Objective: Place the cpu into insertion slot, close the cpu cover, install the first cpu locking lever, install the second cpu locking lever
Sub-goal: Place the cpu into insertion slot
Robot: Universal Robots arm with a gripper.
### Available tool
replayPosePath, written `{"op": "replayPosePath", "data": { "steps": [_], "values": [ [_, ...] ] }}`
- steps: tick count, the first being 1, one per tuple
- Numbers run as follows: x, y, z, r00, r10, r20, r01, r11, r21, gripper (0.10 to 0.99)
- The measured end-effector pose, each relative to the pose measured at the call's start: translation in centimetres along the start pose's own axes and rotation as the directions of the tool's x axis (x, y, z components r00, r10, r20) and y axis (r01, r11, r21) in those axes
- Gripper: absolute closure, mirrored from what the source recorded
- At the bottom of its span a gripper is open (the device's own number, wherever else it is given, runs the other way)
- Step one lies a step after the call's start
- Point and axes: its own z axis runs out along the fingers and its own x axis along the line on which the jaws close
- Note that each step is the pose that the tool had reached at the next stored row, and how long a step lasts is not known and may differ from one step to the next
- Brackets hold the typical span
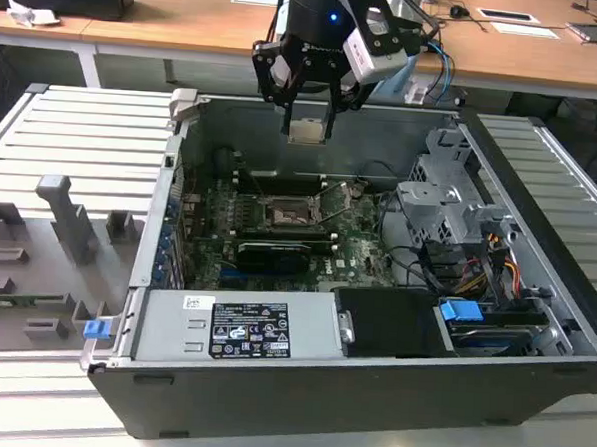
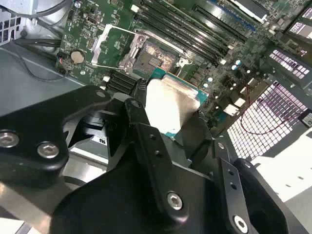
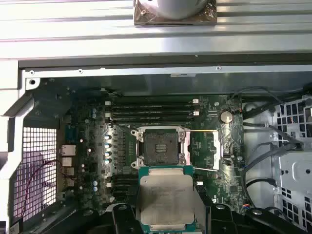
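One cpu (image 3: pixel 165 197), one insertion slot (image 3: pixel 159 147)

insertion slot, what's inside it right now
The slot holds only its bare dark pin field; no chip is seated. The cpu is in the gripper, off the board, and the cover lies open beside the slot. Nothing covers the slot in the first wrist view.

The exterior view stands off the arm, high and well back, looking down at a slant into the open computer case (image 1: pixel 300 384). The whole case is in frame, with the gripper (image 1: pixel 309 124) at upper middle. The first wrist view looks straight down on the motherboard (image 3: pixel 202 141) from well above. The second wrist view sits close behind the gripper's black linkage, tilted, skimming across that board. All three share the insertion slot (image 1: pixel 286 212) (image 3: pixel 160 147) (image 2: pixel 157 58). The cpu (image 3: pixel 165 197) (image 2: pixel 170 105) sits nearer the lens than the board in both wrist views.
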Motion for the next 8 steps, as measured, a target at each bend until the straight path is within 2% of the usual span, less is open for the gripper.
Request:
{"op": "replayPosePath", "data": {
  "steps": [8],
  "values": [
    [0.02,0.00,0.00,0.9995,0.031,0.0028,-0.031,0.9995,-0.001,0.557]
  ]
}}
